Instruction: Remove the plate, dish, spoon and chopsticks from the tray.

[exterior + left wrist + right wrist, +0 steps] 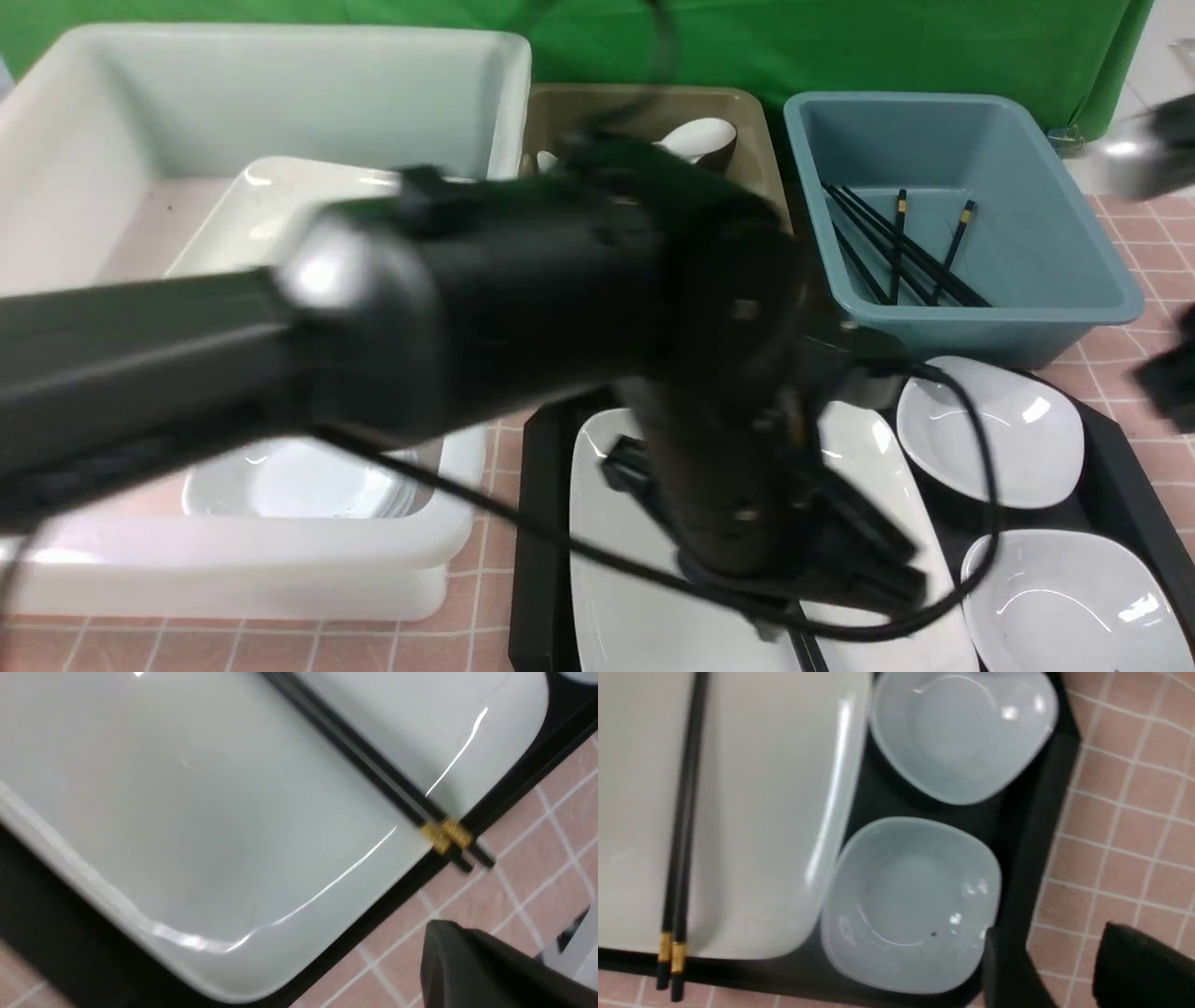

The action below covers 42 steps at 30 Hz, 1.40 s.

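The white plate (pixel 607 523) lies on the black tray (pixel 537 523). A pair of black chopsticks (pixel 355 751) with gold bands lies across the plate (pixel 210 812), ends past the tray rim; they also show in the right wrist view (pixel 684 812). Two small white dishes (pixel 1013 439) (pixel 1064 607) sit on the tray's right side. A white spoon (pixel 698 138) lies in the olive bin. My left gripper (pixel 840 560) hangs blurred over the plate; in its wrist view (pixel 432 926) it looks shut and empty. My right gripper (pixel 1049 927) is open and empty beside the tray's right rim.
A big white bin (pixel 280 93) at left holds a plate and dishes. An olive bin (pixel 756 140) stands behind the tray. A blue bin (pixel 962 205) holds several black chopsticks. The pink tiled tabletop (pixel 1134 812) lies around the tray. My left arm hides much of the front view.
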Tool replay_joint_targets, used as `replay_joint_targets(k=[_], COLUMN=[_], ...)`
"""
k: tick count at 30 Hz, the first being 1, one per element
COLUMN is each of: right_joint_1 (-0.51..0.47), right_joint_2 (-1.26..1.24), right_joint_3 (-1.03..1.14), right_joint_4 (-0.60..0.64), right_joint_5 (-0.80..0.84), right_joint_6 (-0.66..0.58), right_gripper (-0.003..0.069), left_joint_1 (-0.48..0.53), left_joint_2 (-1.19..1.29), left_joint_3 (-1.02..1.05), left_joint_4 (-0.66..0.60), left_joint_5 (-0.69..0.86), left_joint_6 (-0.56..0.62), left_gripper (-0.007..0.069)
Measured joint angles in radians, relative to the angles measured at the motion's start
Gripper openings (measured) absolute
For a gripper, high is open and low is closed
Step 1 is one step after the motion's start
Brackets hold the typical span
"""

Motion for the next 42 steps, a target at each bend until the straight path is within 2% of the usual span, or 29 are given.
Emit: replay_joint_targets(k=[2,4,5,11,14,16,19,22,23,24,25,26,27,29,37,42], right_joint_1=[-0.069,-0.111,-0.114,-0.141,-0.141,-0.141,-0.141,-0.141,-0.141,-0.141,-0.141,-0.141,-0.141,-0.141,-0.141,-0.141], right_joint_2=[-0.066,-0.13,-0.13,-0.268,-0.283,-0.285,-0.285,-0.285,-0.285,-0.285,-0.285,-0.285,-0.285,-0.285,-0.285,-0.285], right_joint_3=[0.03,0.056,0.058,0.111,0.116,0.117,0.121,0.124,0.124,0.124,0.124,0.124,0.124,0.124,0.124,0.124], right_joint_4=[0.03,0.063,0.067,0.234,0.286,0.297,0.297,0.297,0.297,0.297,0.297,0.297,0.297,0.297,0.297,0.297], right_joint_5=[0.0,0.001,0.001,0.002,0.002,0.002,0.002,0.002,0.002,0.001,0.001,0.001,0.001,0.001,0.001,-0.021], right_joint_6=[-0.04,-0.066,-0.066,-0.139,-0.172,-0.181,-0.197,-0.2,-0.2,-0.201,-0.201,-0.201,-0.201,-0.201,-0.209,-0.218], right_gripper=[0.0262,0.023,0.0227,0.0208,0.0204,0.0204,0.0204,0.0204,0.0204,0.0204,0.0206,0.0206,0.0206,0.0209,0.0218,0.0218], left_joint_1=[-0.013,-0.025,-0.027,-0.038,-0.038,-0.038,-0.038,-0.038,-0.037,-0.037,-0.035,-0.034,-0.034,-0.031,-0.028,-0.028], left_joint_2=[0.068,0.127,0.127,0.26,0.304,0.321,0.326,0.331,0.332,0.332,0.332,0.332,0.332,0.332,0.285,0.219], left_joint_3=[-0.054,-0.093,-0.093,-0.14,-0.141,-0.141,-0.145,-0.147,-0.148,-0.148,-0.148,-0.148,-0.148,-0.148,-0.214,-0.359], left_joint_4=[0.0,0.0,0.0,0.005,0.027,0.034,0.038,0.048,0.05,0.05,0.056,0.062,0.064,0.071,0.085,0.116], left_joint_5=[0.011,0.012,0.012,0.001,-0.002,-0.002,0.004,0.027,0.05,0.05,0.081,0.096,0.1,0.114,0.128,0.113], left_joint_6=[-0.034,-0.051,-0.054,-0.186,-0.247,-0.265,-0.277,-0.277,-0.277,-0.277,-0.275,-0.271,-0.27,-0.258,-0.185,-0.149], left_gripper=[0.0078,0.0142,0.015,0.0455,0.0539,0.0554,0.0535,0.0449,0.0381,0.037,0.0262,0.0199,0.0186,0.0083,0.0085,0.0085])
